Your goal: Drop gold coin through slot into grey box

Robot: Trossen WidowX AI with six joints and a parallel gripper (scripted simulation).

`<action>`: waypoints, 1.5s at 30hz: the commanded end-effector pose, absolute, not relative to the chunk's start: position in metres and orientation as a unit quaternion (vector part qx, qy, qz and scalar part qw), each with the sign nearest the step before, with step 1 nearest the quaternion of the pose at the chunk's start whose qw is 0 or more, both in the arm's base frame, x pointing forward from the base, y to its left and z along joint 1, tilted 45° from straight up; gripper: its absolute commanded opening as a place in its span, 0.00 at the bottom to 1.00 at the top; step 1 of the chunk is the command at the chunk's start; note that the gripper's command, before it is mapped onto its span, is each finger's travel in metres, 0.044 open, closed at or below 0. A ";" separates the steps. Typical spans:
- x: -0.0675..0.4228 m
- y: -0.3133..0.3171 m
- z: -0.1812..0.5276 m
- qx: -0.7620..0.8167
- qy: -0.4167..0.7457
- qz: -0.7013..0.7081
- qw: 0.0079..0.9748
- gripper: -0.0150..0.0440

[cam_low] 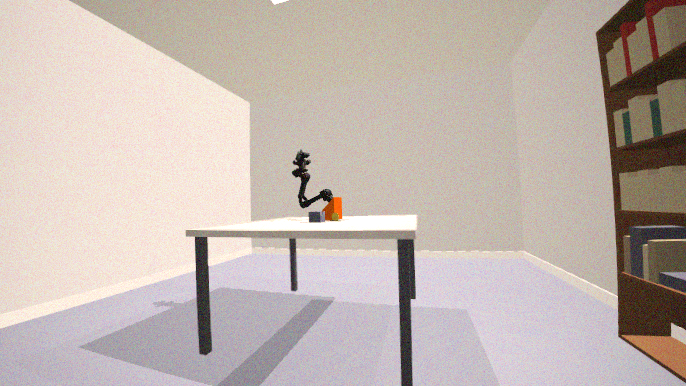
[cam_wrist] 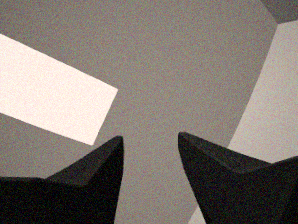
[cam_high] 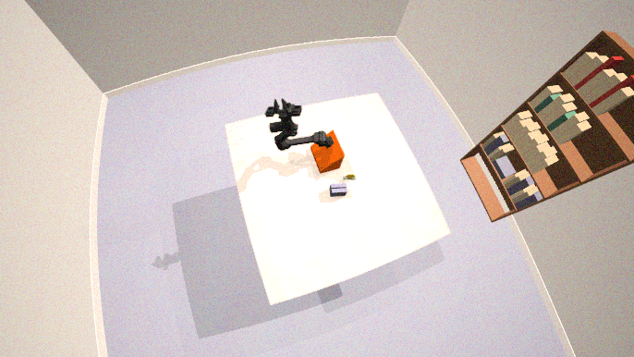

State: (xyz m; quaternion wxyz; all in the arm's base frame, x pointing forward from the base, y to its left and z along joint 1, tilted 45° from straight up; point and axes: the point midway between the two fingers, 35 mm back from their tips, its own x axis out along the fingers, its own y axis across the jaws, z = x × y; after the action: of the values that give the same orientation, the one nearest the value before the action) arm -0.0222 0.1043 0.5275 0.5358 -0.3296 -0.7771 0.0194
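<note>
The gold coin (cam_high: 350, 177) stands in its dark-green holder on the white table, just in front of the orange block; it also shows in the exterior view (cam_low: 335, 216). The grey slotted box (cam_high: 338, 190) sits a little nearer the table's middle, and also shows in the exterior view (cam_low: 316, 216). My gripper (cam_high: 283, 104) (cam_low: 301, 155) is raised high above the arm's base, far from both and pointing upward. In the wrist view the two dark fingers stand partly apart, with only ceiling and wall between them. Nothing is held.
An orange block (cam_high: 328, 152) stands by the arm's base link, next to the coin holder. A bookshelf (cam_high: 554, 120) stands off the table at the right. The table edges are far from the objects.
</note>
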 end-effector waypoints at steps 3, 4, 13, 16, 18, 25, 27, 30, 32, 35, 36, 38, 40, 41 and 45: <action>0.027 0.175 0.508 -0.389 -0.697 0.148 0.583 0.53; 0.037 0.188 0.501 -0.400 -0.678 0.172 0.592 0.53; 0.131 0.275 0.418 -0.485 -0.465 0.339 0.659 0.53; 0.161 0.291 0.381 -0.508 -0.380 0.376 0.675 0.53; 0.180 0.297 0.355 -0.520 -0.321 0.397 0.685 0.53; 0.239 0.303 0.252 -0.553 -0.087 0.440 0.702 0.53; 0.251 0.298 0.221 -0.559 -0.018 0.442 0.701 0.53; 0.267 0.285 0.176 -0.567 0.087 0.436 0.694 0.53; 0.274 0.272 0.146 -0.571 0.159 0.426 0.684 0.53; 0.281 0.249 0.103 -0.575 0.263 0.403 0.662 0.53; 0.282 0.240 0.090 -0.576 0.296 0.393 0.652 0.53; 0.283 0.222 0.065 -0.578 0.360 0.371 0.631 0.53; 0.281 0.201 0.042 -0.579 0.424 0.345 0.605 0.53; 0.279 0.189 0.031 -0.580 0.457 0.329 0.589 0.53; 0.267 0.141 -0.006 -0.583 0.576 0.258 0.512 0.53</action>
State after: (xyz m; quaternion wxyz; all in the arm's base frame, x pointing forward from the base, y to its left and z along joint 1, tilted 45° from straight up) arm 0.2763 0.1756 0.0193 0.5682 -0.5809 0.4942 0.3090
